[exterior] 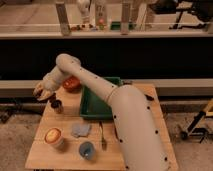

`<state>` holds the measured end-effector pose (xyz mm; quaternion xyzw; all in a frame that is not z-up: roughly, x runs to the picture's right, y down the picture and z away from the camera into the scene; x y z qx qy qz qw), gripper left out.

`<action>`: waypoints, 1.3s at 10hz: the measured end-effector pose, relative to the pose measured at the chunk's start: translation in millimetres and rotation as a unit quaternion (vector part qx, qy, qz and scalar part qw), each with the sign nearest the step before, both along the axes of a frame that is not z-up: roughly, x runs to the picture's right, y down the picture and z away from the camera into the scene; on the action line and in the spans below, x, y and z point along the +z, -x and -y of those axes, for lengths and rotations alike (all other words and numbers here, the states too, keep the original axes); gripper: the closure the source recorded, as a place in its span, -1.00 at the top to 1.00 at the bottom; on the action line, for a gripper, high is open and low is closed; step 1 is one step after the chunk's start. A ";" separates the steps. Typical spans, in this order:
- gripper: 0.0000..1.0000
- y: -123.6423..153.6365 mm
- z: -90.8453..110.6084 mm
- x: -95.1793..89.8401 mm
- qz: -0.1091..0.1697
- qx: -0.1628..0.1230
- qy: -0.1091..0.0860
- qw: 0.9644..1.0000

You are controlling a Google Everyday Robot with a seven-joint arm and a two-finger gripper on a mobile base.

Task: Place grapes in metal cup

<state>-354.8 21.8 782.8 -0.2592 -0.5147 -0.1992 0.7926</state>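
Tool (41, 93) hovers just above and left of the metal cup (56, 105) on your bench (65, 150); you cannot tell its grip.

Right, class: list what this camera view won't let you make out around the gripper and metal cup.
Camera view, gripper, just above-left of the metal cup: too blurred to show whether it carries anything.
Camera view, metal cup's inside: too small and dark to see.
Camera view, table: right side hidden by the robot's arm.

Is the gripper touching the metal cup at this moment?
Cannot tell. In the camera view the gripper hangs just up-left of the metal cup, so close that neither contact nor gap shows plainly.
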 end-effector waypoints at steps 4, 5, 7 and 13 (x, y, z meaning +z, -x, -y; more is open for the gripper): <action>0.19 0.1 -4.1 10.7 -0.020 -0.003 0.023 1.000; 0.35 -2.4 -5.4 15.7 -0.032 0.004 0.036 0.999; 0.60 -9.2 -4.2 22.3 -0.051 0.020 0.051 0.997; 0.60 -17.7 -0.3 30.5 -0.075 0.053 0.062 0.994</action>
